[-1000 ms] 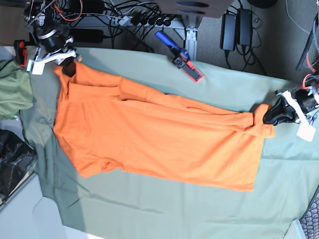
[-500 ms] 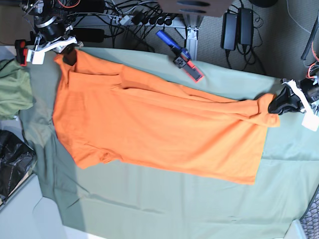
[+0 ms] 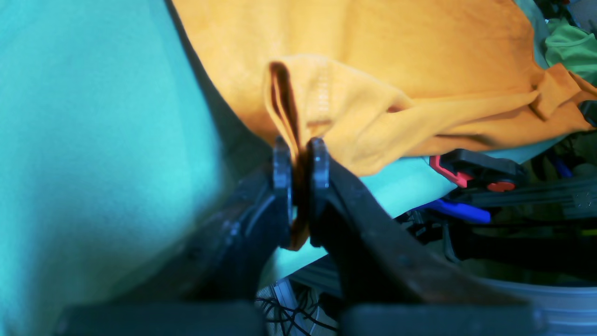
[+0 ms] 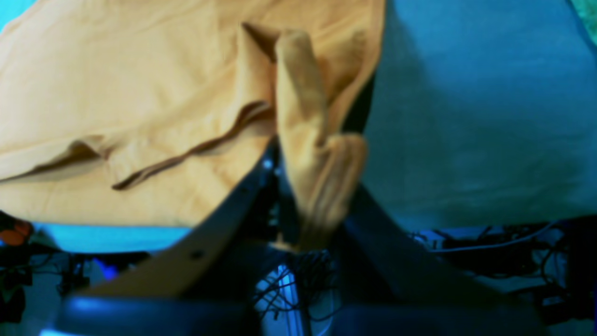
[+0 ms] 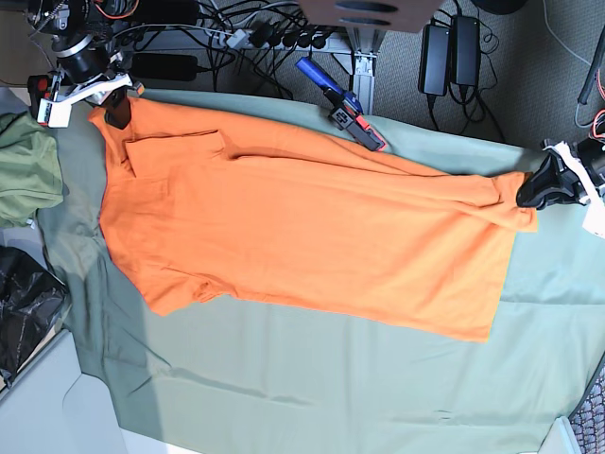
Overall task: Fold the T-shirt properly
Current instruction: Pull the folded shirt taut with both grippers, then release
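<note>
The orange T-shirt (image 5: 302, 227) lies stretched across the grey-green table cloth (image 5: 312, 388), pulled taut between both arms. My left gripper (image 5: 531, 192), at the base view's right, is shut on the shirt's corner; the left wrist view shows its black fingers (image 3: 280, 186) pinching a fold of orange cloth (image 3: 326, 107). My right gripper (image 5: 115, 107), at the top left, is shut on the opposite corner; in the right wrist view a bunched strip of the shirt (image 4: 308, 154) runs between its jaws. A sleeve (image 5: 175, 147) is folded over near it.
An olive-green garment (image 5: 24, 170) lies at the left edge. A blue and red clamp (image 5: 342, 107) holds the cloth's far edge. Cables and power bricks (image 5: 444, 47) lie beyond the table. A black bag (image 5: 24, 312) sits at the lower left.
Both grippers have moved apart and toward the far edge, each still holding its corner. The shirt has stretched longer and flatter, with fewer wrinkles along its top edge.
</note>
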`<action>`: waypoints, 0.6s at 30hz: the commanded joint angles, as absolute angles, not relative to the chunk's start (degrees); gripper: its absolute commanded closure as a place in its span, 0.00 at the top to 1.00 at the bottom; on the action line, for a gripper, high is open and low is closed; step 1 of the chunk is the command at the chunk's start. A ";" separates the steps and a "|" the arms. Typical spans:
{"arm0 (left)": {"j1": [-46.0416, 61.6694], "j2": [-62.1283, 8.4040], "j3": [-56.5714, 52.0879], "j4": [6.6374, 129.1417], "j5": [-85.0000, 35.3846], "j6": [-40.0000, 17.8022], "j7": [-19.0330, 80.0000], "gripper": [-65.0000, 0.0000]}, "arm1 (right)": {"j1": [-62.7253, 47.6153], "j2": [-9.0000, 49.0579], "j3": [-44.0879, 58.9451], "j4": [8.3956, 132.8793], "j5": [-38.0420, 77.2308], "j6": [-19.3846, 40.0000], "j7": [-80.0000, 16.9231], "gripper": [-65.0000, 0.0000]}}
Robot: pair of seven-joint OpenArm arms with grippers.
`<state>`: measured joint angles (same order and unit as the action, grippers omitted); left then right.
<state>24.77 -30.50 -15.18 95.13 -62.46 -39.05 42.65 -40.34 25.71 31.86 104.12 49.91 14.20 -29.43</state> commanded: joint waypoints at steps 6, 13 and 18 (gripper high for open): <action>24.77 -31.59 -15.77 96.05 -63.07 -40.00 41.41 0.00 | -40.69 26.76 32.62 104.99 49.89 18.46 -28.10 0.00; 24.75 -31.59 -15.77 96.05 -60.84 -40.00 38.83 0.17 | -40.66 26.59 32.60 104.99 49.89 18.44 -27.79 0.00; 23.62 -31.55 -15.57 96.03 -56.71 -40.00 35.38 0.23 | -40.64 26.46 32.60 104.99 48.97 18.44 -26.96 0.00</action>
